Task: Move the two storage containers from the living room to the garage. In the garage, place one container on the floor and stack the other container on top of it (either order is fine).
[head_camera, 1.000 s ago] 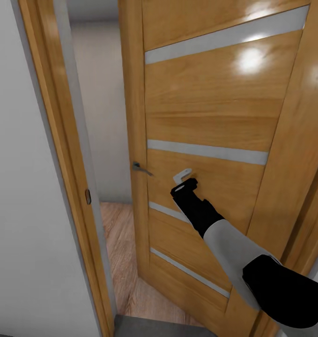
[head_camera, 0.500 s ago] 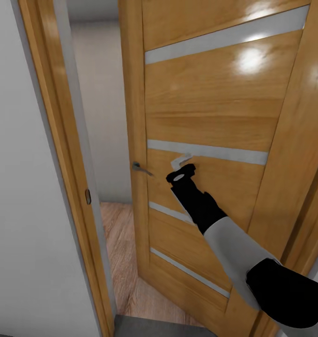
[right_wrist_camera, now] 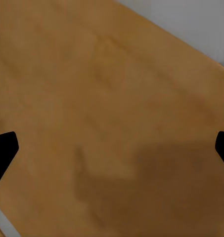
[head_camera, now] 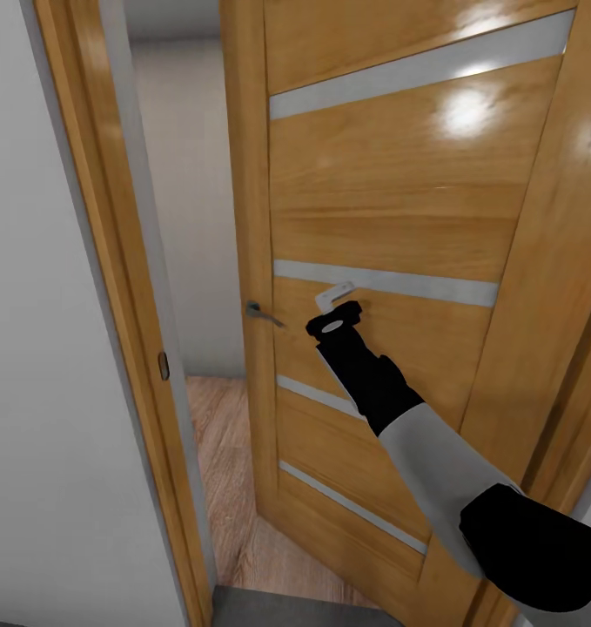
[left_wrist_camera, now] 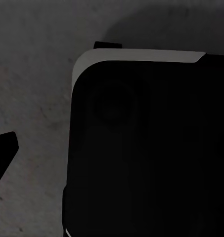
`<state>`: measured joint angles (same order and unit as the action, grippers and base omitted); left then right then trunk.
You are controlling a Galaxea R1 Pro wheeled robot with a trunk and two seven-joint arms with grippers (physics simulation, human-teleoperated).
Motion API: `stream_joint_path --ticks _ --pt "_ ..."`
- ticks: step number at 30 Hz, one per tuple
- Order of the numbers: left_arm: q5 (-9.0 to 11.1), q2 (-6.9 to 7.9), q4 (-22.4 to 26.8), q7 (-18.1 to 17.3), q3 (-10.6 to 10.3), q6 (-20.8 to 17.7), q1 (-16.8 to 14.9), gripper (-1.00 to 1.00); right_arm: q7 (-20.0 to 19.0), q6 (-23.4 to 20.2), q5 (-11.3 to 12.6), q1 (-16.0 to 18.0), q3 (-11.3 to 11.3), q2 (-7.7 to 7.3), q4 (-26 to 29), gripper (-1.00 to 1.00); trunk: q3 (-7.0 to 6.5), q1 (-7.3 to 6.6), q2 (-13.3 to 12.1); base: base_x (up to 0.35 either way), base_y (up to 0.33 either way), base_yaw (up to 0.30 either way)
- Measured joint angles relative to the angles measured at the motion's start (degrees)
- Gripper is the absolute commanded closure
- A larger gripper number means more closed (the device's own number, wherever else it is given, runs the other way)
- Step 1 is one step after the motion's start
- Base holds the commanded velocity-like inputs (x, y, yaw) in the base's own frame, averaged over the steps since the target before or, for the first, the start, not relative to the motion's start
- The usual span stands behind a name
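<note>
The two storage containers are out of view. I face a honey-coloured wooden door (head_camera: 399,200) with grey strips, standing ajar. My right gripper (head_camera: 334,300) is up against the door panel, right of the metal handle (head_camera: 262,312). In the right wrist view the right gripper (right_wrist_camera: 112,153) is open, its fingertips (right_wrist_camera: 3,153) far apart with bare door wood between them. My left gripper (left_wrist_camera: 112,158) hangs over the dark grey concrete floor (left_wrist_camera: 32,74), with one fingertip (left_wrist_camera: 3,155) at the picture's edge and nothing held.
The door frame (head_camera: 112,287) and a white wall (head_camera: 34,392) stand at the left. Through the narrow gap lies light wood plank flooring (head_camera: 225,453) and a beige wall (head_camera: 191,200). A black part of my own body (left_wrist_camera: 151,148) sits beside the left gripper.
My right gripper has slid up and a little to the left along the door panel, closer to the handle. The door and the view have not shifted.
</note>
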<state>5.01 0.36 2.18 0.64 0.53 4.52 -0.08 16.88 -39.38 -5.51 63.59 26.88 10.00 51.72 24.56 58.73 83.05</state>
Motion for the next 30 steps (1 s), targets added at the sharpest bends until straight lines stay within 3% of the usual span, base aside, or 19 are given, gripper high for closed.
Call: stream_joint_path --ticks 8,23,30 --pt "0.02 0.03 0.0 0.05 0.0 0.1 0.0 -1.0 -0.11 -0.09 0.08 0.0 -0.04 0.0 -0.5 -1.0 0.0 0.0 0.0 0.01 0.0 0.0" --pt "-0.07 0.01 0.0 -0.23 -0.08 0.1 0.0 -1.0 0.26 0.14 0.01 -0.03 0.6 0.0 -0.96 -1.0 0.0 -0.01 0.01 0.215 0.0 0.0" --pt "-0.08 0.0 -0.02 -0.2 -0.09 0.11 -0.01 -1.0 3.86 1.93 -0.1 0.04 2.03 0.0 -4.99 -1.0 0.0 0.0 0.01 0.009 0.0 0.0"
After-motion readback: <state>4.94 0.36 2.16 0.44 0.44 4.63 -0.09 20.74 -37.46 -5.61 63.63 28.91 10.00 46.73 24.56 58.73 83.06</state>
